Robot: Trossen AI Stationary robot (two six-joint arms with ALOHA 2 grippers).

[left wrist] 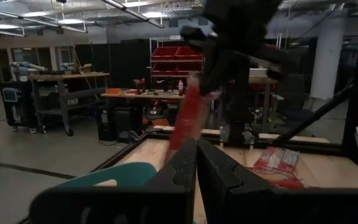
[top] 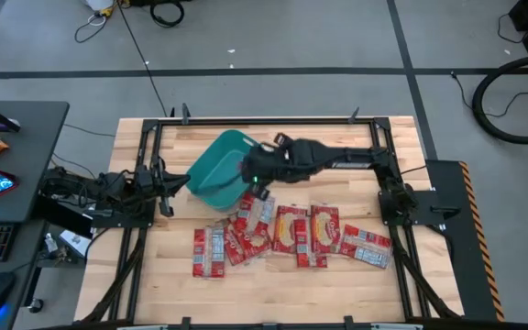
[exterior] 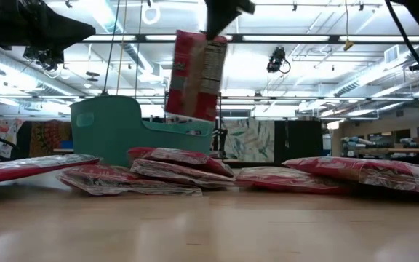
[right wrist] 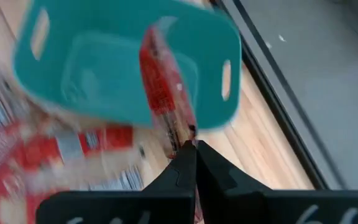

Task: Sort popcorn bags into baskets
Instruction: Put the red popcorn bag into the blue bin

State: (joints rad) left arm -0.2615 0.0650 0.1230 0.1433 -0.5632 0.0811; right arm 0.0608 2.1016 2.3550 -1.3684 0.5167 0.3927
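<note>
Dangling flat glossy popcorn bag [exterior: 195,75]; rounded teal basket [exterior: 115,127] below.

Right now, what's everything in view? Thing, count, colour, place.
Held bag: one, red with white print, hanging upright in the air over the basket's near edge.
Bags on table: about seven, red with white and yellow print, lying flat in a loose overlapping row near the table's front.
Basket: one, teal, rear left of the row, nothing visible inside.
Table: one, light wood, black frame.
Desk: one, dark, left of the table, with a keyboard, a mouse and a phone.
Right gripper: shut on the held bag's top edge, above the basket.
Left gripper: shut, holding nothing, at the table's left edge.
</note>
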